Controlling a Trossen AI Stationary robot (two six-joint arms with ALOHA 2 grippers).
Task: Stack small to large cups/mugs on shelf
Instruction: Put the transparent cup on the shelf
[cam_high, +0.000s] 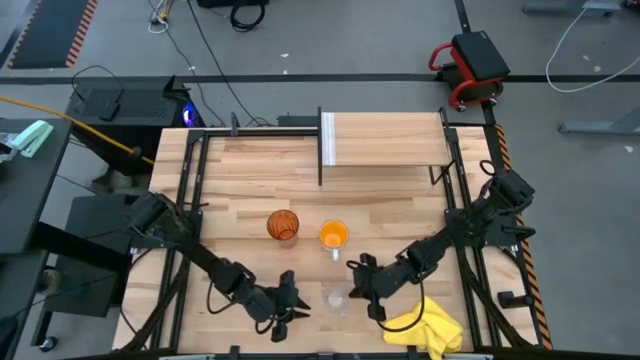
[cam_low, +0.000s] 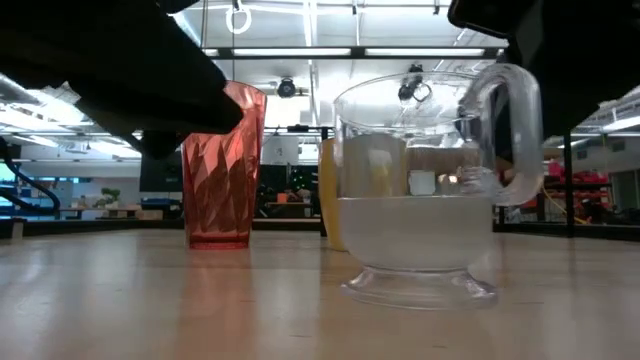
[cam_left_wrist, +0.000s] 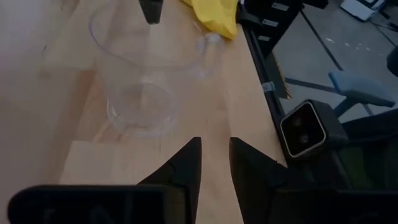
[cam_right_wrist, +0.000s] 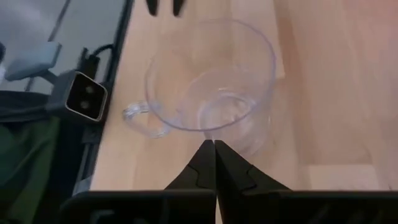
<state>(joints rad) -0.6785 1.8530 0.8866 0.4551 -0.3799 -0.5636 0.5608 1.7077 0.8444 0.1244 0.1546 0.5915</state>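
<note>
The small clear glass cup (cam_high: 337, 298) stands upright on its foot near the table's front edge, between my two grippers; its handle (cam_right_wrist: 140, 118) points toward the near edge. My left gripper (cam_left_wrist: 214, 163) is on its left, narrowly open, with nothing between the fingers. My right gripper (cam_right_wrist: 214, 148) is shut, its tips at the cup's right wall. The amber tumbler (cam_high: 283, 226) and the orange mug (cam_high: 333, 236) stand mid-table. The shelf (cam_high: 385, 140) is at the far side. My right gripper's shut fingertips (cam_right_wrist: 211, 155) slant down from the table's right, right at the cup's outer wall (cam_right_wrist: 242, 134) below the rim. Whether they touch the glass I cannot tell.
A yellow cloth (cam_high: 430, 325) lies at the front right, close to the right arm. A small camera (cam_left_wrist: 305, 127) sits at the table's near edge by the cup. Bare tabletop (cam_high: 250, 170) lies between the mugs and the shelf.
</note>
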